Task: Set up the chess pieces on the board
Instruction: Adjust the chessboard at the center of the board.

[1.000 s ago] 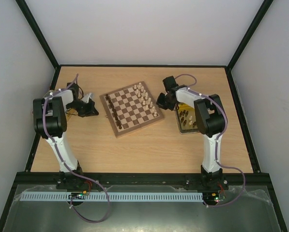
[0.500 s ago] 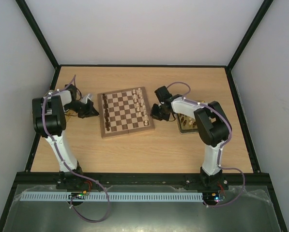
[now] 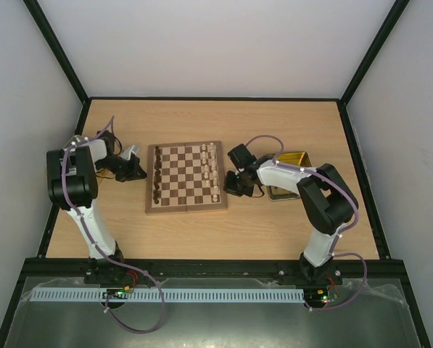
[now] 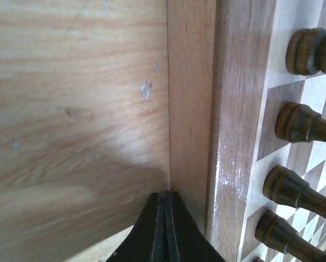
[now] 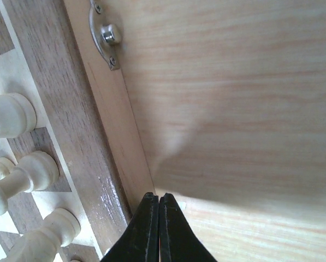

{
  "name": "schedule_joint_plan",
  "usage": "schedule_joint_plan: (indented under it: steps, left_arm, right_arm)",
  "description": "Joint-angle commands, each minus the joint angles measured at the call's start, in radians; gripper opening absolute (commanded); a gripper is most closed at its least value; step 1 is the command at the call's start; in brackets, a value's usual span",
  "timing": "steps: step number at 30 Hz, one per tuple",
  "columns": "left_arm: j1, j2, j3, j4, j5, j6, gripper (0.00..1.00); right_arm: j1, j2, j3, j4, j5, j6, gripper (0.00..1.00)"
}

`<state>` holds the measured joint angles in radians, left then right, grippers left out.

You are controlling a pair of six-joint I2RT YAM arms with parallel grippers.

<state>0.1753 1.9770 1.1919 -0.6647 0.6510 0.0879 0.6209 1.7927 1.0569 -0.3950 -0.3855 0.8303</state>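
At mid-table: the board [image 3: 186,190] lay flat on the table [image 3: 201,123], its sides roughly square to the table's edges, between the two arms
Pieces: dark pieces [image 4: 299,123] stood in a file along the board's left edge; pale pieces [image 5: 10,114] stood along its right side
Left side: the left gripper [image 4: 164,207] had its fingers pressed together with nothing between them, and its tip was against the board's left side wall, down at table level
Right side: the right gripper [image 5: 157,210] was likewise closed tight and empty, its tip at the foot of the board's right side wall, touching or all but, some way along from the metal clasp [image 5: 108,35]
Bearing: the board lay inward of both grippers, one at each flank, neither nearer
Arm pose: both forearms were bent inward and low, with the fingers pointing at the board from opposite sides
Tray: the tray [image 3: 297,157] sat behind the right forearm, apart from the board; its contents I couldn't make out
Risk, as I judged it: any shove on the board from here needed evenness, or the upright pieces might topple
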Motion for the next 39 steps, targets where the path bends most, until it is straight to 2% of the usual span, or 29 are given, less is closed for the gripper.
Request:
schedule_joint_plan:
  steps: [1, 11, 21, 28, 32, 35, 39]
  left_arm:
    - [-0.005, -0.051, -0.047, -0.058, 0.001, 0.037, 0.02]
    - [-0.008, -0.124, -0.109, -0.090, -0.035, 0.073, 0.02]
    - [-0.011, -0.189, -0.141, -0.139, -0.089, 0.111, 0.02]
    - [-0.006, -0.175, -0.136, -0.138, -0.169, 0.119, 0.02]
    - [0.004, -0.193, -0.140, -0.099, -0.232, 0.112, 0.15]
    - [0.014, -0.217, -0.122, -0.097, -0.252, 0.118, 0.32]
    - [0.051, -0.251, -0.076, -0.122, -0.246, 0.127, 0.41]
  right_arm:
    - [0.038, -0.057, -0.036, 0.045, -0.023, 0.024, 0.02]
    - [0.116, -0.132, -0.109, 0.018, 0.013, 0.033, 0.02]
    - [0.126, -0.267, -0.217, 0.004, 0.010, 0.060, 0.02]
    - [0.126, -0.315, -0.171, -0.117, 0.111, 0.019, 0.02]
    - [0.123, -0.333, -0.110, -0.209, 0.212, 0.005, 0.03]
    - [0.096, -0.350, -0.077, -0.263, 0.292, -0.015, 0.02]
    - [-0.028, -0.389, -0.033, -0.326, 0.376, -0.039, 0.02]
